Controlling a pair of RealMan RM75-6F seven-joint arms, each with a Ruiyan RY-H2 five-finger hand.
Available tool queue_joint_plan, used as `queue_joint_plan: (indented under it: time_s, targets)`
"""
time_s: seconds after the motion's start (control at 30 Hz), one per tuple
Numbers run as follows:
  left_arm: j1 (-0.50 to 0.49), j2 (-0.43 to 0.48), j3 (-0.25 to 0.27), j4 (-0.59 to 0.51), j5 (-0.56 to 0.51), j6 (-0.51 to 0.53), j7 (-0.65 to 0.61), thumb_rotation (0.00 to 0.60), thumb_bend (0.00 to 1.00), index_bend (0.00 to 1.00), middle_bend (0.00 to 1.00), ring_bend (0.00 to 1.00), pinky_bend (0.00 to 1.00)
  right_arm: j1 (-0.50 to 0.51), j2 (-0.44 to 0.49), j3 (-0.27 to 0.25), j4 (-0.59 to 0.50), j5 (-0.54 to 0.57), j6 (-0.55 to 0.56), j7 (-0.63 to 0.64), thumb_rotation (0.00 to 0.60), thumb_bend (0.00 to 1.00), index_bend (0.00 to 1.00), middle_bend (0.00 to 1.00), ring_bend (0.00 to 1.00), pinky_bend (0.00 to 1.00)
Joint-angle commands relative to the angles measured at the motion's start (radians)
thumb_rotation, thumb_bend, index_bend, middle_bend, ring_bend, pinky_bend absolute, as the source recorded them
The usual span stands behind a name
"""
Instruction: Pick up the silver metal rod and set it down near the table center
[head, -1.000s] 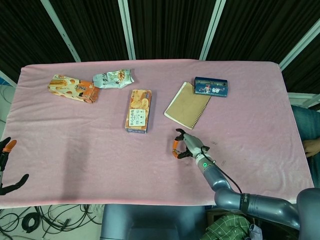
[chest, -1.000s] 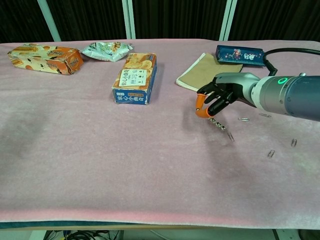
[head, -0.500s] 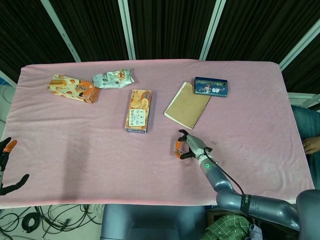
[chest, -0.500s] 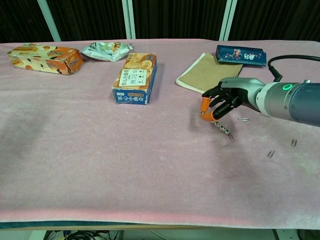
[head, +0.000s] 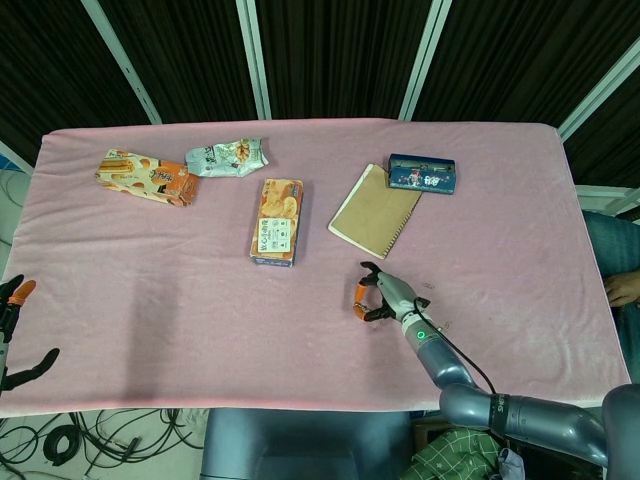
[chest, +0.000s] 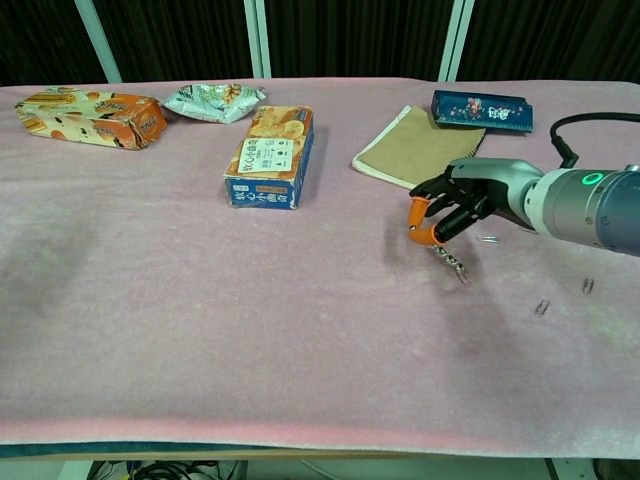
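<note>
Just above table, R hand (chest: 455, 205) fingers (chest: 428, 212) curled, holding rod.

A pink cloth (head: 150, 290) is spread over the table. An orange snack packet (head: 145, 177) is seen at upper left, with a pale green bag (head: 227, 157) just beside it to the right. An orange and blue box (head: 277, 221) is laid lengthwise near the middle. Toward upper right, a brown notebook (head: 375, 210) is placed, a dark blue case (head: 421, 173) touching its far corner. Small metal clips (chest: 541, 307) are scattered at right in the chest view.
</note>
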Motion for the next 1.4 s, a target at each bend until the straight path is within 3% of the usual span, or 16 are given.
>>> queue_joint_plan:
  time_s: [0.03,0.3,0.53,0.9,1.4]
  targets:
    - [-0.001,-0.001,0.0,0.0,-0.001,-0.002,0.002,0.6,0.22,0.05,0.0,0.0,0.0,-0.023,0.049,-0.011,-0.063,-0.033,0.02,0.0,0.6,0.36,0.61,0.04,0.12,0.17]
    - [-0.001,-0.003,0.001,-0.001,0.004,0.0,0.006,0.6,0.22,0.05,0.0,0.0,0.0,-0.099,0.186,-0.05,-0.225,-0.108,0.067,0.021,0.6,0.36,0.61,0.04,0.12,0.17]
    - [-0.008,-0.003,0.002,0.003,-0.003,-0.018,0.011,0.6,0.22,0.05,0.0,0.0,0.0,-0.17,0.231,-0.082,-0.257,-0.2,0.113,0.071,0.6,0.36,0.61,0.04,0.12,0.17]
    - [-0.038,-0.024,-0.003,0.04,-0.006,-0.061,0.013,0.6,0.22,0.06,0.0,0.0,0.0,-0.24,0.199,-0.115,-0.179,-0.336,0.159,0.144,0.6,0.36,0.61,0.04,0.12,0.17]
    - [-0.048,-0.036,0.009,0.041,-0.006,-0.083,0.076,0.6,0.22,0.06,0.0,0.0,0.0,-0.272,0.126,-0.112,-0.134,-0.378,0.164,0.202,0.6,0.36,0.61,0.04,0.13,0.17]
